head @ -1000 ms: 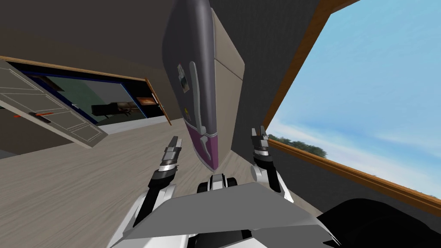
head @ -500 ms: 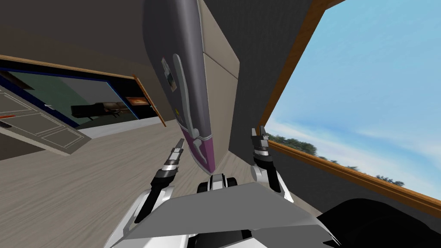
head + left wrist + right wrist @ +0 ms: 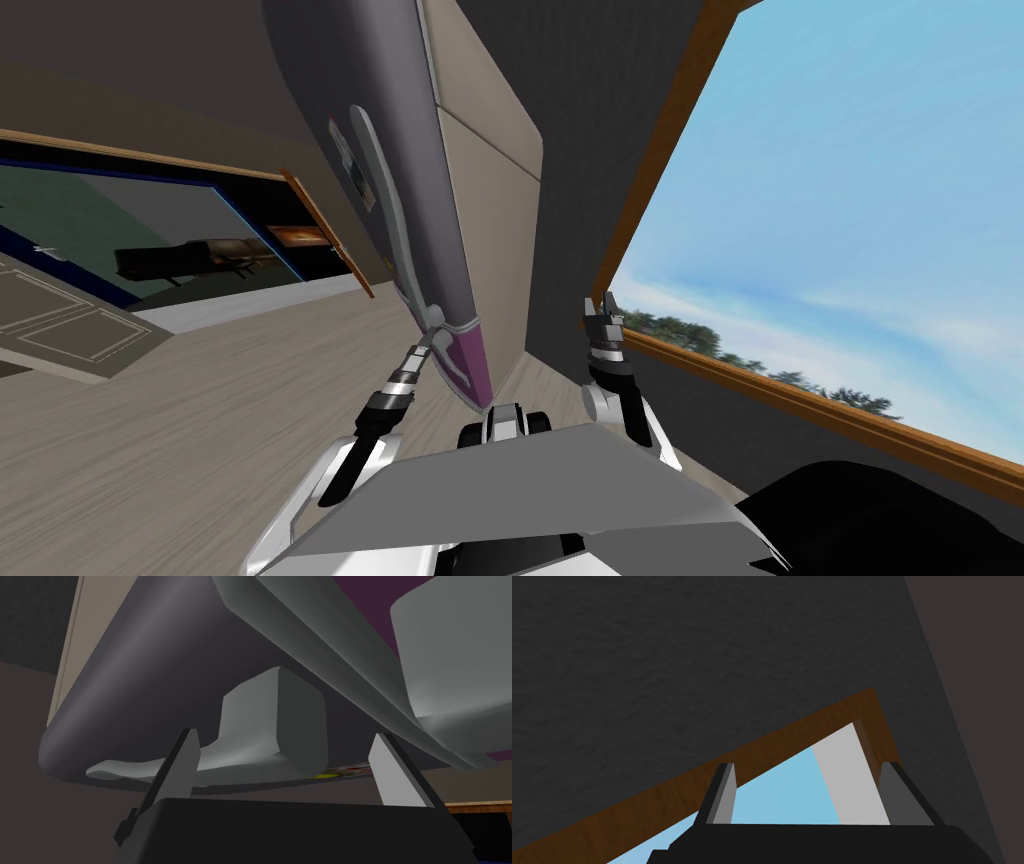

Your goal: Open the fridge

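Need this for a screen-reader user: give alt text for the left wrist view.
The left gripper, fingers open, is close up to the light grey handle of the fridge door; the handle's chunky end mount sits between the fingers, neither pressing it. The door is dark grey and curved, with a purple panel beyond the handle.
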Robot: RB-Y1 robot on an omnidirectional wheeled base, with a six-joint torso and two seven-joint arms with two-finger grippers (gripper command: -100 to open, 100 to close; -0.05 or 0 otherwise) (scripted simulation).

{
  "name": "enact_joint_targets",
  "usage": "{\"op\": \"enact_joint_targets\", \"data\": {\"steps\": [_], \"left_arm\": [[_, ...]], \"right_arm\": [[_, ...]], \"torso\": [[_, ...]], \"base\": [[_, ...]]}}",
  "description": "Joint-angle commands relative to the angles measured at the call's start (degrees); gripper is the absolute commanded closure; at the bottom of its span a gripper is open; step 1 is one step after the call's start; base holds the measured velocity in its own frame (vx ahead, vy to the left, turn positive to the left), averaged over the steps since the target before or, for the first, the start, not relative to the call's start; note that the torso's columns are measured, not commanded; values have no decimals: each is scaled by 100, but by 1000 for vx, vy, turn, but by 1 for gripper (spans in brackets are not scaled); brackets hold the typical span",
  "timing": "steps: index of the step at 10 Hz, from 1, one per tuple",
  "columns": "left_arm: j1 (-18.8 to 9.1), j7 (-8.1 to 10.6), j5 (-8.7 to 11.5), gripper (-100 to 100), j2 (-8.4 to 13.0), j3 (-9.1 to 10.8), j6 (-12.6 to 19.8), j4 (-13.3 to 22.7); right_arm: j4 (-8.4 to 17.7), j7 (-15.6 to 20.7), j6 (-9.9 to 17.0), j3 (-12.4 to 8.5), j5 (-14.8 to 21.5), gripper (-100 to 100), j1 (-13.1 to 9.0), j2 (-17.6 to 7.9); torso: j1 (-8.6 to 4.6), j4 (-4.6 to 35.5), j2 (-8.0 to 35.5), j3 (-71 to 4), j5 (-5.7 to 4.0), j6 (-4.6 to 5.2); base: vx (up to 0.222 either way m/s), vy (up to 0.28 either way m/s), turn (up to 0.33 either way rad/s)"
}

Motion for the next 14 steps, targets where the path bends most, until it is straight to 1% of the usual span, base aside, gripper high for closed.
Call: {"op": "enact_joint_targets", "data": {"steps": [1, 2, 3, 4, 5, 6, 7, 8, 9, 10, 11, 12, 14], "left_arm": [[100, 68, 1, -100, 72, 19, 171, -269], [151, 102, 2, -100, 108, 29, 256, -403], [103, 75, -2, -100, 84, 17, 206, -316], [50, 34, 1, 100, 36, 10, 85, -134], [17, 11, 0, 100, 12, 3, 28, -45], [46, 40, 7, 100, 40, 13, 55, -126], [109, 92, 3, 100, 139, -49, -9, -171], [168, 150, -2, 100, 241, -113, -69, -240], [168, 150, -2, 100, 241, -113, -69, -240], [226, 208, -6, 100, 343, -176, -130, -308], [285, 266, -10, 100, 445, -240, -190, -377], [285, 266, -10, 100, 445, -240, -190, -377], [402, 381, -19, 100, 649, -368, -310, -514]], "right_arm": [[0, 0, 0, 0, 0, 0, 0, 0], [0, 0, 0, 0, 0, 0, 1, 0], [0, 0, 0, 0, 0, 0, 1, 0], [0, 0, 0, 0, 0, 0, 0, 0], [0, 0, 0, 0, 0, 0, -1, 0], [1, 0, 1, 0, 0, 0, -2, -1], [1, 0, 0, -1, 0, 0, -1, -1], [0, 0, 0, -1, 0, 0, -1, -2], [1, 0, 1, -2, 0, 0, -2, -3], [1, 0, 1, -2, 0, 0, -2, -3], [1, 0, 1, -3, 0, 0, -2, -4], [2, 0, 1, -3, 0, 0, -2, -4], [1, 0, 1, -2, 0, 0, -2, -3]], "torso": [[2, -1, -7, -3, 2, 1], [-8, -4, -16, -9, -1, 2], [-18, -5, -18, -11, -4, 3], [-14, -1, -1, -1, -3, 2], [-1, 2, 22, 15, 3, 1], [15, 1, 12, 10, 9, -4], [-8, 4, -4, -1, -2, 1], [0, 7, -3, -4, -5, 5], [51, 22, -6, -9, 0, -2], [58, 27, -14, -18, 1, -13], [54, 29, -23, -26, -6, -11], [39, 31, -47, -42, -13, -5], [-11, 26, -58, -53, -29, 2]], "base": [[82, -22, -12], [91, -31, -9], [43, -14, 0], [-52, 16, 13], [-94, 27, 0], [-42, 12, 0], [-31, 107, -72], [-49, 273, -134], [-101, 271, -70], [-140, 294, -55], [-112, 320, -108], [-108, 296, -40], [-136, 287, -82]]}}
